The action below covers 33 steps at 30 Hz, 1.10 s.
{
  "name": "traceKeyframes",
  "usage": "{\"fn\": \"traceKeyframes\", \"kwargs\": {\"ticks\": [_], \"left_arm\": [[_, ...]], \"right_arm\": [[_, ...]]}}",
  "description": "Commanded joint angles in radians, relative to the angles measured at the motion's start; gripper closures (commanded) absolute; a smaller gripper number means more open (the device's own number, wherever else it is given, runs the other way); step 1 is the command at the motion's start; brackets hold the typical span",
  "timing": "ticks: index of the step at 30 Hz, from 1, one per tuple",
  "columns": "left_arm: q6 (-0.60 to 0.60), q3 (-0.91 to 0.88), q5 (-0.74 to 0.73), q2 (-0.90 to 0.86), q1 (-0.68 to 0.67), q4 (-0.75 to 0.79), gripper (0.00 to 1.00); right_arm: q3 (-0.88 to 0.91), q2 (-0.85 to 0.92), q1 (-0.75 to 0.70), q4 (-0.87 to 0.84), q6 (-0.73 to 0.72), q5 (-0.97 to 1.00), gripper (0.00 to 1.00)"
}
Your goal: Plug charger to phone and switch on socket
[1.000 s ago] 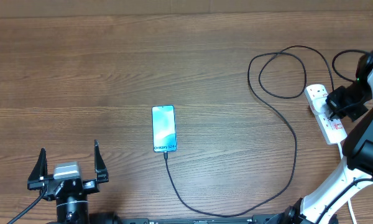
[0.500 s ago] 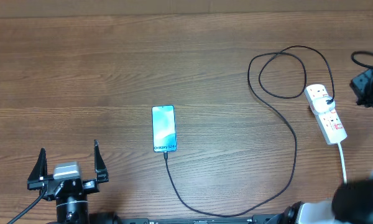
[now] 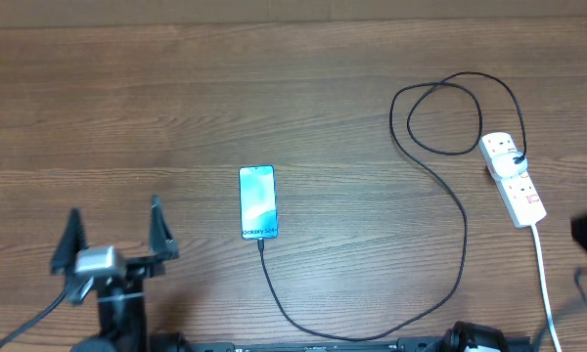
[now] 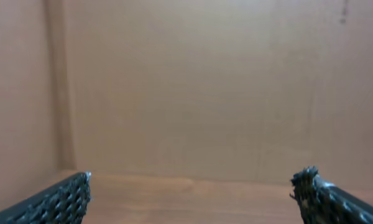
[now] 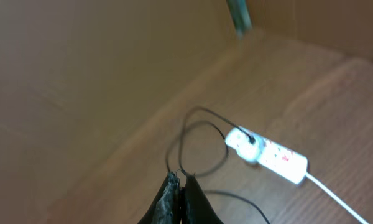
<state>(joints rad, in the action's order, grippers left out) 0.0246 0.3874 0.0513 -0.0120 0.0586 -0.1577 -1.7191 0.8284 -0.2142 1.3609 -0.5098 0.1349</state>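
Overhead looks straight down; right wrist view shares the socket (image 3: pixel 514 181).

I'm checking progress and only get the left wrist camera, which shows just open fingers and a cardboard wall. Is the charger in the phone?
Observer: Overhead, the charger ends right at the bottom edge of the phone, so it seems plugged in.
Operator: Where is the socket?
Observer: The socket lies near the right edge of the table, far from the left gripper.
Operator: And the right gripper?
Observer: The right gripper is shut with nothing in it, raised above the table with the socket ahead of it.
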Motion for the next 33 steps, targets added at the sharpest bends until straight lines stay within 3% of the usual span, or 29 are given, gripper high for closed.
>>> {"fn": "traceKeyframes", "kwargs": {"ticks": [1,5,15,22,29,32,33], "left_arm": [[0.035,-0.120,-0.101,0.008,-0.005,0.107,0.00],[0.035,-0.202,-0.142,0.008,-0.005,0.211,0.00],[0.035,-0.357,-0.141,0.008,-0.005,0.249,0.00],[0.035,-0.382,-0.141,0.008,-0.005,0.180,0.00],[0.035,-0.382,-0.141,0.006,-0.005,0.086,0.01],[0.035,-0.382,-0.141,0.006,-0.005,0.087,0.00],[0.035,-0.382,-0.141,0.006,-0.005,0.087,0.00]], "right_arm": [[-0.010,-0.064,0.006,-0.005,0.021,-0.019,0.96],[-0.010,-0.087,0.006,-0.005,0.044,-0.117,0.96],[-0.010,-0.087,0.006,0.002,0.073,-0.190,0.96],[-0.035,-0.087,0.006,0.053,0.098,-0.190,0.96],[-0.195,-0.087,0.006,0.177,0.141,-0.189,0.96],[-0.253,-0.087,0.006,0.217,0.140,-0.190,0.91],[-0.260,-0.087,0.006,0.222,0.140,-0.190,0.78]]}}
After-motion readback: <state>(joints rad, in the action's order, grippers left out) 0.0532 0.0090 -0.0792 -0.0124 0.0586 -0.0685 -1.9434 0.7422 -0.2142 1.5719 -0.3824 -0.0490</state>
